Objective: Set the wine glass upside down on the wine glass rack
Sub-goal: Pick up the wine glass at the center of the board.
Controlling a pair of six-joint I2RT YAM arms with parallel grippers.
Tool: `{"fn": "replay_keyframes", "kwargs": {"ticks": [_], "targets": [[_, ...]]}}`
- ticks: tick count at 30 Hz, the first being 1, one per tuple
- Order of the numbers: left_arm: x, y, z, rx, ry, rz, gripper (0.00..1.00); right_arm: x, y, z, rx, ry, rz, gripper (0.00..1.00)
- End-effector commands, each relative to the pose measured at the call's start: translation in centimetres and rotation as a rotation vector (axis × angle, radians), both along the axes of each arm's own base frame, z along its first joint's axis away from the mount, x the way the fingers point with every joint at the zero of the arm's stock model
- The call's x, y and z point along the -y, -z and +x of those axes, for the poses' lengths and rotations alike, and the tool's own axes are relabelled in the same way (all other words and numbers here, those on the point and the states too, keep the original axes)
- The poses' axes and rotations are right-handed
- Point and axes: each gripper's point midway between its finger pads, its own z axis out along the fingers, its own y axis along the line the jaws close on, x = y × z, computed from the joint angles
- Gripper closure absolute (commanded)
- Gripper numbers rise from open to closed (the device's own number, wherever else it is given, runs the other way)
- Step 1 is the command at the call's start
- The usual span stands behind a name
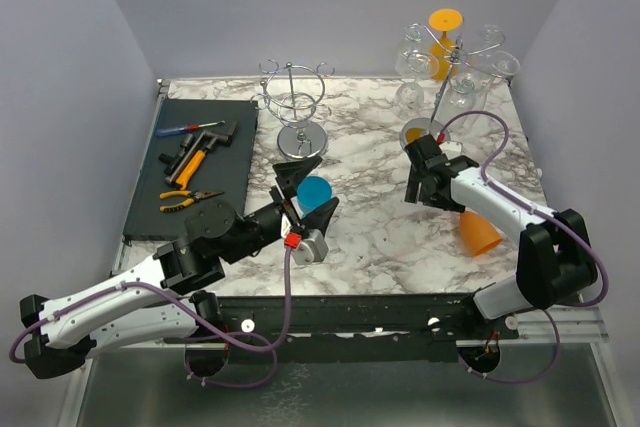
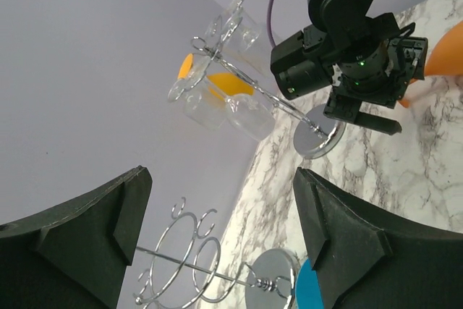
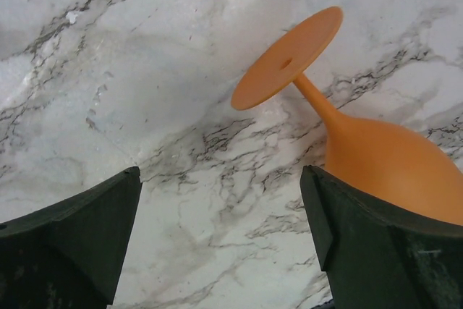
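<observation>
The right gripper [image 3: 221, 175] hangs wide open and empty above the marble desk [image 3: 108, 70]. The orange plastic wine glass [image 3: 376, 164] lies on its side just beside it, its stem running diagonally with the foot nearest the gap. The left gripper [image 1: 312, 190], likewise open, is farther off.

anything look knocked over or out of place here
Yes: the orange wine glass lies tipped on its side on the marble table, below the open right pincer, instead of hanging on the empty rack. Nothing looks spilled or broken.
</observation>
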Motion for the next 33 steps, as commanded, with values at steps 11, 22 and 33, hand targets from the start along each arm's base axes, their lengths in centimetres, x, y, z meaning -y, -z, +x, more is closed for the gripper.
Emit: {"fn": "replay_keyframes", "kwargs": {"ticks": [11, 22, 33], "targets": [[0.9, 3.7, -0.4, -0.038, 0.040, 0.090, 0.13, 2.4, 0.5, 3.6, 0.267, 0.249, -0.076, 0.37], [1.6, 4.7, -0.7, -0.029, 0.076, 0.125, 0.13, 3.3, 2.6, 3.3, 0.302, 0.313, -0.098, 0.46], [1.5, 4.7, -0.8, -0.027, 0.079, 0.129, 0.13, 3.7, 2.6, 3.7, 0.325, 0.331, -0.128, 0.51]]}}
